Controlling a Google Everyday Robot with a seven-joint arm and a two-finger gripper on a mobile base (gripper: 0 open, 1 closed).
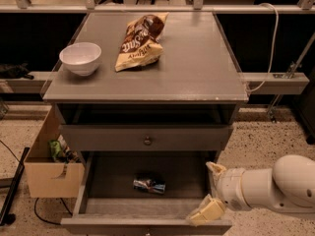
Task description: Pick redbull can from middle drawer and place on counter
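The redbull can (149,185) lies on its side on the dark floor of the open middle drawer (93,181), near the middle. My gripper (210,191) is at the drawer's right front corner, to the right of the can and apart from it, its two cream fingers spread open and empty. The white arm reaches in from the lower right. The grey counter (197,68) is the cabinet's flat top above.
A white bowl (80,58) and a yellow-brown snack bag (139,42) sit on the counter's left and middle. A closed drawer front with a round knob (147,141) is above the open drawer. A cardboard box (49,168) stands left of the cabinet.
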